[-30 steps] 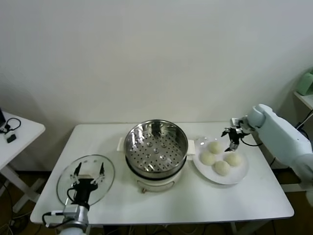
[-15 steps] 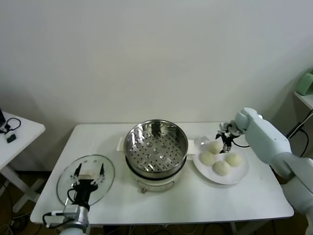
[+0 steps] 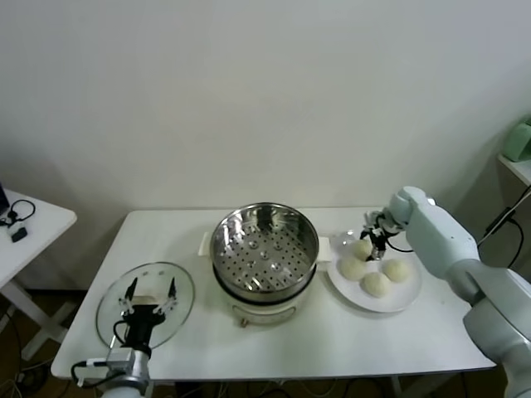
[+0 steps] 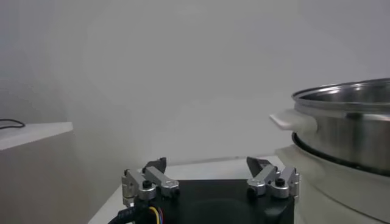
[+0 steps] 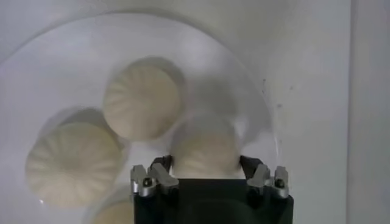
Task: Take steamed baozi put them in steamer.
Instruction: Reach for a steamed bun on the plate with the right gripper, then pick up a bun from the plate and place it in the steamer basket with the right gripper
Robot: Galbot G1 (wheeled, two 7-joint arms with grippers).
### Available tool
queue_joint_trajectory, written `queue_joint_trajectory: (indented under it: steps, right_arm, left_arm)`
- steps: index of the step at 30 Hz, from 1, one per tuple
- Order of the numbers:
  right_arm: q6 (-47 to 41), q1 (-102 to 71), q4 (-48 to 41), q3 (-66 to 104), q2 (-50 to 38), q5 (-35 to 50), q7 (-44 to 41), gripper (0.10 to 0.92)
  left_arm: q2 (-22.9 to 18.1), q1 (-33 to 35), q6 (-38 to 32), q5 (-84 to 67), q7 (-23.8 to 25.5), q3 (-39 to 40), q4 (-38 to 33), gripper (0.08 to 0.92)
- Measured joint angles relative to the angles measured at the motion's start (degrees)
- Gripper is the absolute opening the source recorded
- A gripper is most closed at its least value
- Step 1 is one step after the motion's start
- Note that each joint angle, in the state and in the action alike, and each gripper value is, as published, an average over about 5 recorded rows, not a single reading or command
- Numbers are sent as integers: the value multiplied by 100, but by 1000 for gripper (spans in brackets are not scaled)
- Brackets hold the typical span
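right end effector [image 3: 372, 241] moved left — straddling baozi [image 3: 362, 249].

White table [image 3: 415, 336] with steamer [image 3: 264, 249], glass lid [image 3: 145, 303], plate [image 3: 406, 294] of steamed baozi [image 3: 375, 283].

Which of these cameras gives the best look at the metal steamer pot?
The head view: it looks down into the steamer, showing its whole rim and its bare perforated floor. The left wrist view catches only part of its shiny side wall and rim, seen from table level. The right wrist view shows none of it, only baozi on their plate.
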Motion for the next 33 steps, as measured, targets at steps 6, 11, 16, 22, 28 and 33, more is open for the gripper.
queue_joint_trajectory:
  steps: [6,11,16,22,28,33]
  right_arm:
    - [14,-1,9,29,-14,-35,8,700]
    - [62,5,133,-5,-86,-47,-26,695]
    - [214,85,435,-117,-225,-61,-101,663]
    - [383,340,1073,-454,-509,137,-183,615]
    - [510,758,1958,-917,-848,483,-242,611]
    - [573,1230,2783,-1351,-1016,793,-280,611]
  left_arm:
    - [-4,5,-1,-2,-7,-2,1,823]
    - [-13,19,-1,-4,-13,-2,4,823]
    - [-19,32,-1,-9,-19,-17,-5,823]
    - [-22,54,0,-12,-22,-47,-21,823]
    - [-24,82,-1,-13,-23,-53,-18,823]
    - [-26,94,2,-10,-25,-57,-39,823]
